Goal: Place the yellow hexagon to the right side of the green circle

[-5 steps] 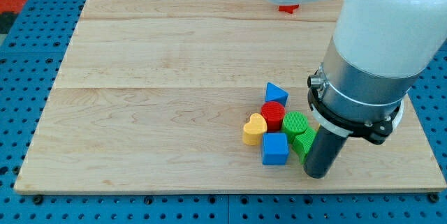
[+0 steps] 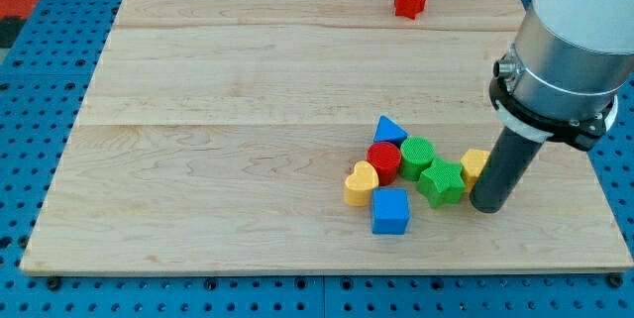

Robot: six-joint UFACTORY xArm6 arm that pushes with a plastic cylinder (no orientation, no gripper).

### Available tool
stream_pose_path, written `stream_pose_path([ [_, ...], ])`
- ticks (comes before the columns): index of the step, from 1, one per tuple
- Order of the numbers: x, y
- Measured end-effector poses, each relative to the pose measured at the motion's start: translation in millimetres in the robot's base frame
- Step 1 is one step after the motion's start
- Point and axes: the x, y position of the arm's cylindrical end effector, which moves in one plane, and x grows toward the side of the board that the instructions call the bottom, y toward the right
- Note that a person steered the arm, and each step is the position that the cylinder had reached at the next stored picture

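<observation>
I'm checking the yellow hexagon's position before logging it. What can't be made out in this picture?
- Yellow block: the rod covers its right part, so shape is uncertain.
- My tip: whether it touches the yellow block is unclear.
- Green star: touching the yellow block or not, cannot tell.

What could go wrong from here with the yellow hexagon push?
1. My tip touches the yellow hexagon, partly hiding it; a push toward the view's left likely drives it into the adjacent green star.
2. The star touches the green circle, so the packed cluster could shift, moving the target.
</observation>
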Motion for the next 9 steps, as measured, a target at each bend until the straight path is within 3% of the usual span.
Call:
stream_pose_path([
  [5,-1,20],
  [6,22,20],
  [8,57,-68],
  [9,44,-15],
])
